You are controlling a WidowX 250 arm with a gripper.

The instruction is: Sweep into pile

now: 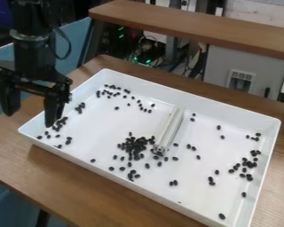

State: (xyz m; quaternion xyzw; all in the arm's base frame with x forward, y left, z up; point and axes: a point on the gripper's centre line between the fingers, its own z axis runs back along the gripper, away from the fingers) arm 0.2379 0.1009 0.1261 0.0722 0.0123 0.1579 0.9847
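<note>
Brown table (pixel 34 170) bears a white tray (pixel 195 103); dark beans (pixel 133 147) cluster left of a bar (pixel 170 127). The gripper (pixel 30 119) hangs left, released.

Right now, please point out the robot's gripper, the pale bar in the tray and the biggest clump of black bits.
Gripper (pixel 30 119): camera view, midway between its fingertips.
Pale bar (pixel 170 128): camera view, middle of its length.
Black clump (pixel 133 145): camera view, dense middle.

bright tray (pixel 191 101) | soft shadow on table (pixel 79 184) along near rim | dim upper left
</note>
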